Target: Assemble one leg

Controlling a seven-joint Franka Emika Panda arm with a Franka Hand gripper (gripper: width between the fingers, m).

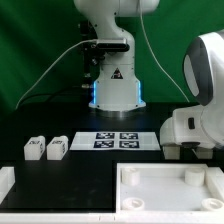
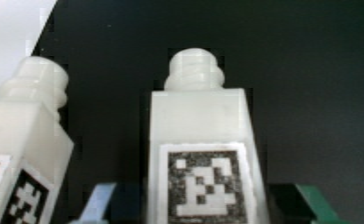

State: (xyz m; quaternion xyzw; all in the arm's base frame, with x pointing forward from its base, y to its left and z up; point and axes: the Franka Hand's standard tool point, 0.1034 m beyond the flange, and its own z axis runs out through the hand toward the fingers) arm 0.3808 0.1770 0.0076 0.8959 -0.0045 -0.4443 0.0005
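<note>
Looking across the black table (image 1: 80, 175), I see the arm (image 1: 205, 70) bent down on the exterior view's right, at about three o'clock from the marker board (image 1: 125, 140). Its gripper (image 1: 186, 150) is low over the table and partly hidden by the white wrist housing.

In the wrist view the gripper (image 2: 205, 208) sits over the leg (image 2: 200, 130), a stubby white block with a rounded knob at one end and a black-and-white tag on the face turned to the camera. A bluish finger (image 2: 101, 205) shows on the left side of it and a green one on the right. The jaws are closed on the leg, holding it. A second leg (image 2: 33, 120) lies just beside it, parallel, knob pointing the same way, with a dark gap between the two. From where I stand the arm partly covers both of them.

Two more legs (image 1: 33, 148) (image 1: 57, 148) sit close together at nine o'clock from the marker board, on the exterior view's left, well apart from the gripper. The robot base (image 1: 115, 85) stands at twelve o'clock from the board. The large tabletop (image 1: 160, 195) with its raised rim lies at about five o'clock from it. Another white part (image 1: 6, 180) shows at about eight o'clock, cut off by the frame edge; I cannot tell what it is.
</note>
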